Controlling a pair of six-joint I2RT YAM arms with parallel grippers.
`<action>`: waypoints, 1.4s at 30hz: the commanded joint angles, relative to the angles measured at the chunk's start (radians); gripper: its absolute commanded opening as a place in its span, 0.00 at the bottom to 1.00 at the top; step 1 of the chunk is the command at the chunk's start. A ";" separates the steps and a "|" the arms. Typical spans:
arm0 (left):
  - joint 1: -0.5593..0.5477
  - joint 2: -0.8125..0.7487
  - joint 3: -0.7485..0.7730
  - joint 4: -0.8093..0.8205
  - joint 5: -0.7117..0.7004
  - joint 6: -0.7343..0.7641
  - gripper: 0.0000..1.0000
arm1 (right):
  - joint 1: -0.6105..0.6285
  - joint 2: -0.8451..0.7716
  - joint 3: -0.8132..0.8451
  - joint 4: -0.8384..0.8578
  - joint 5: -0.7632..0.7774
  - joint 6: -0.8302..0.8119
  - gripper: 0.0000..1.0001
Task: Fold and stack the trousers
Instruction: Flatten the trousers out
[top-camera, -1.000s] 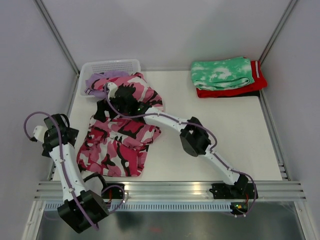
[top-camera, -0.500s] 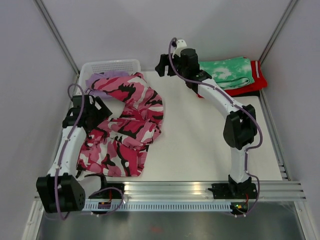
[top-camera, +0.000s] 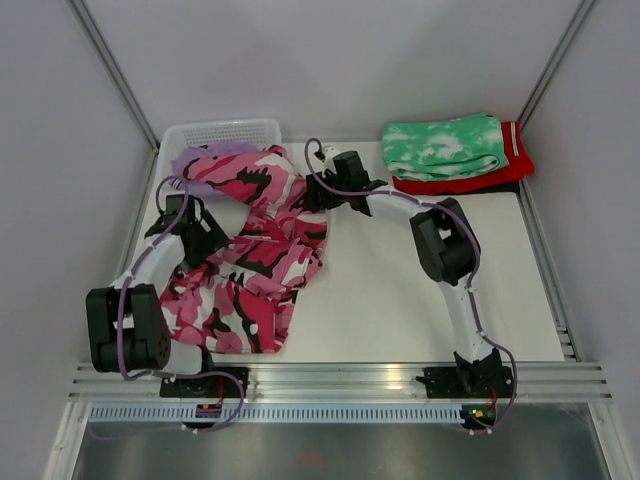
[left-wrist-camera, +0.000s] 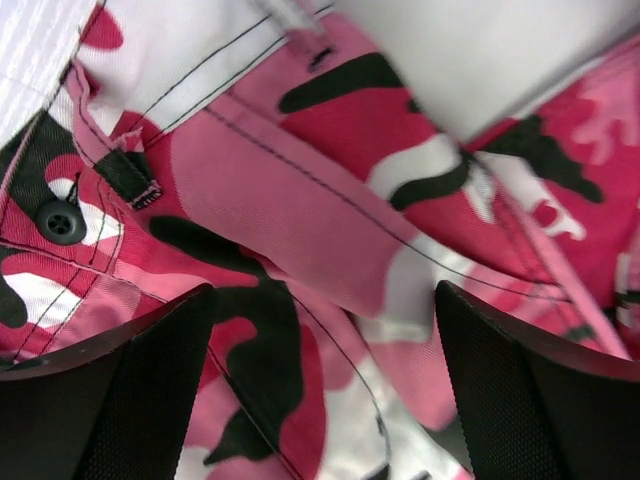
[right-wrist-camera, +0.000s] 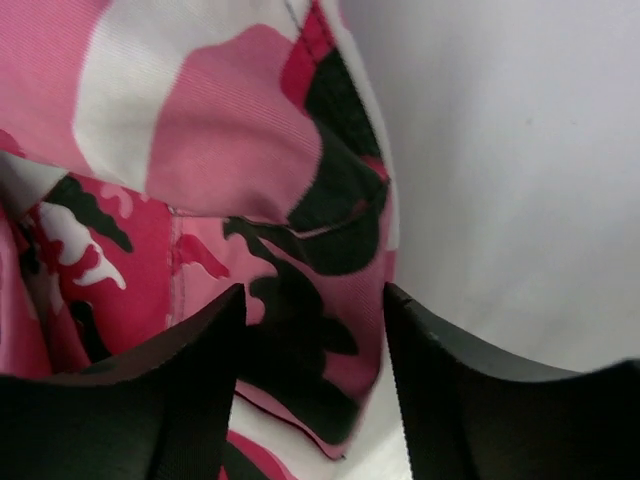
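Camouflage trousers run far-to-near along the table's left side; left gripper and right gripper, both spread, sit at opposite edges.

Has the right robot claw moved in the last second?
Yes. The right gripper has shifted right, away from the white plastic basket, to the pink camouflage trousers' right edge.

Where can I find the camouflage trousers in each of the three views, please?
Top external: trousers lie left of centre on the table, near the basket.
Left wrist: trousers fill nearly the whole picture.
Right wrist: trousers cover the left half.
Shared landmark: the white table bordering them.
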 joint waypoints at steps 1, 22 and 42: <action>0.003 0.049 -0.035 0.053 -0.053 -0.043 0.94 | 0.029 0.020 0.065 0.096 -0.008 0.015 0.60; 0.208 -0.096 0.111 0.014 -0.053 -0.057 0.02 | 0.042 -1.517 -0.742 -0.679 0.808 0.443 0.00; 0.216 -0.129 0.218 -0.105 -0.031 0.053 0.83 | 0.018 -1.121 -0.709 -0.458 0.644 0.216 0.98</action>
